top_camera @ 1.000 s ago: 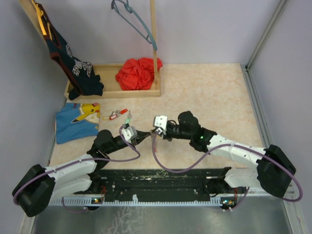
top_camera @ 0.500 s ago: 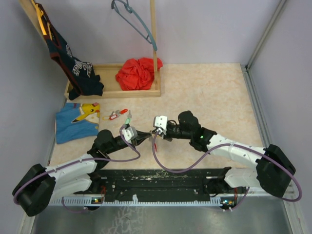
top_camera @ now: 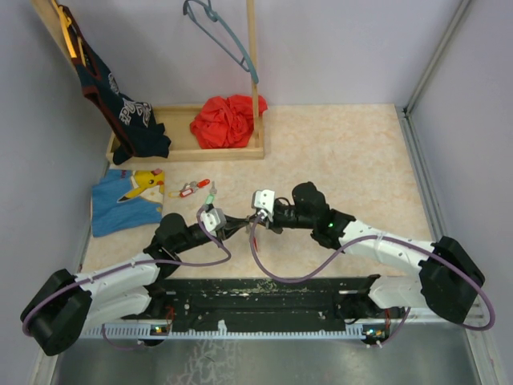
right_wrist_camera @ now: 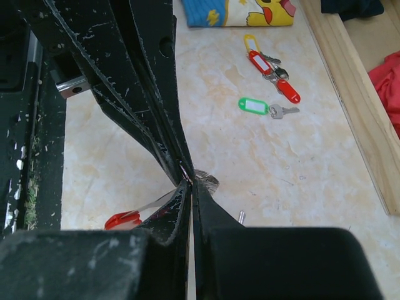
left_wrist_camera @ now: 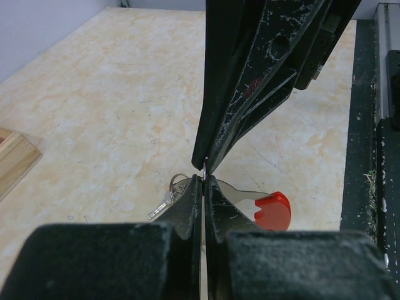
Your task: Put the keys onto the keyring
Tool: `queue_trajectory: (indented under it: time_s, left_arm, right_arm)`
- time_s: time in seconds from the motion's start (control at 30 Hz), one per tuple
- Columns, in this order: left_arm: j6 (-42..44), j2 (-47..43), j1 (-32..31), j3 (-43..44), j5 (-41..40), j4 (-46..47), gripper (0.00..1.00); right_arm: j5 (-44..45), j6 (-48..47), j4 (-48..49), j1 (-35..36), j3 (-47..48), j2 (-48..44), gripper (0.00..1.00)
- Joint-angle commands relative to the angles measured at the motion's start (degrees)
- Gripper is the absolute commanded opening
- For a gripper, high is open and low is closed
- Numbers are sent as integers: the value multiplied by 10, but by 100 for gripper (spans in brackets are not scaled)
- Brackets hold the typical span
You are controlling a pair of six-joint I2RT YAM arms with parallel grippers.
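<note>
Left gripper (left_wrist_camera: 204, 181) and right gripper (right_wrist_camera: 189, 184) both clamped tight, tip to tip over middle of table (top_camera: 345, 160), apparently nipping keyring (left_wrist_camera: 272, 209) between them, its red end dangling. Keys (right_wrist_camera: 252, 105) lying loose at ten o'clock, well apart. Risk: thin wire slips from either pinch, ring drops; arms pulling apart could warp it.

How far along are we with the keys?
Done: nothing clearly threaded yet. In hand: left gripper and right gripper, jaws shut, meet tip to tip at the keyring with a red tag; who holds it is unclear. Left: the green-tagged key and the red-and-yellow bunch lie loose.
</note>
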Motion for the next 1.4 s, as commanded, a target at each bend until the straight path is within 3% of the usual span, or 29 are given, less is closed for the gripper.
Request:
queue_trajectory:
  time_s: [0.0, 0.07, 0.23, 0.43, 0.7, 1.03, 1.37]
  left_arm:
    - [6, -3, 3, 7, -6, 14, 0]
    - [7, -8, 3, 5, -15, 9, 0]
    - [3, -27, 3, 2, -70, -17, 0]
    - [-5, -56, 3, 3, -152, -67, 0]
    - [-14, -104, 3, -17, -200, -68, 0]
    - [-15, -129, 2, -34, -231, -57, 0]
    - [-16, -142, 3, -41, -243, -55, 0]
  right_arm:
    - [-10, 20, 33, -2, 12, -4, 0]
    - [5, 28, 31, -1, 12, -8, 1]
    - [57, 68, 24, -4, 11, -24, 19]
    - [154, 157, -14, -24, 17, -10, 26]
    - [219, 184, -105, -28, 69, 71, 32]
    - [358, 274, -124, 28, 134, 204, 30]
    - [450, 345, -153, 64, 172, 246, 29]
